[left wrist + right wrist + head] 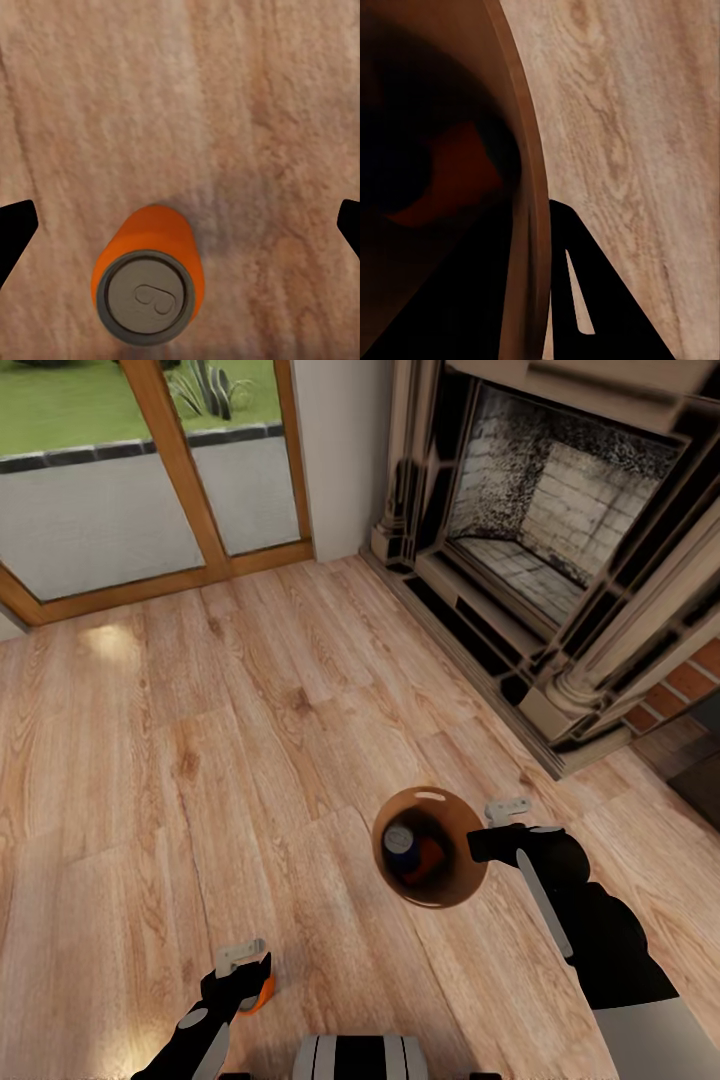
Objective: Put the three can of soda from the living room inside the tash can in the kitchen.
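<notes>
The tash can (447,893), brown inside, hangs over the wood floor with my right gripper (488,844) shut on its rim. In it lie a blue can of soda (400,841) with a grey top and an orange one (433,853). In the right wrist view the bin's rim (529,225) runs past a dark finger (585,300), and an orange can (442,180) shows dimly inside. Another orange can of soda (264,992) (146,285) stands upright on the floor. My left gripper (243,970) (180,229) hovers just above it, open, fingers spread wide to either side.
A stone fireplace (560,530) with a raised hearth edge runs along the back right. A wood-framed glass door (150,480) fills the back left, with a white wall (335,450) between. Light plank floor (200,740) stretches ahead. My base (360,1060) shows at the bottom.
</notes>
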You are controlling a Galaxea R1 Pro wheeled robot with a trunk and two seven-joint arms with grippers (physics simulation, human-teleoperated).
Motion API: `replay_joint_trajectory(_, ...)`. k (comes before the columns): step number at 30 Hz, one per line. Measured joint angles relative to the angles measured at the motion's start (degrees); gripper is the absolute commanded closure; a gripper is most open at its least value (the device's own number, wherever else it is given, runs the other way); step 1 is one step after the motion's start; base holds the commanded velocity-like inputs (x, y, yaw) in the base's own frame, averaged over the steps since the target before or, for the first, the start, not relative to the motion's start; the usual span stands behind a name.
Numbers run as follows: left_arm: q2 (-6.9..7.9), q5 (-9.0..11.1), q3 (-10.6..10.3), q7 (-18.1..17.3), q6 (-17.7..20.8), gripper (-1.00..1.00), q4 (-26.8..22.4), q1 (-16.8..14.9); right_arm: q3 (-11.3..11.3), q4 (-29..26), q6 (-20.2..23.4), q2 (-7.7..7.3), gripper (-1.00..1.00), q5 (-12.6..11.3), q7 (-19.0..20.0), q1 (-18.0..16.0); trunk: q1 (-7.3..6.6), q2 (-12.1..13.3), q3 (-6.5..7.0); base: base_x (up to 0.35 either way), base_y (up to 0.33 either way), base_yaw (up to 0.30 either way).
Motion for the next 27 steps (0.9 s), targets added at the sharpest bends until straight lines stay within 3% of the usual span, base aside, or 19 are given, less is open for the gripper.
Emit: replay_joint_trajectory(27,0.09,-0.1,0.0,0.0,-0.3,-1.00,0.0,0.0,0.0,0.0,0.0,0.00,1.00,0.0,0.0,0.0,0.00,0.0,-2.48,0.000,0.000,0.000)
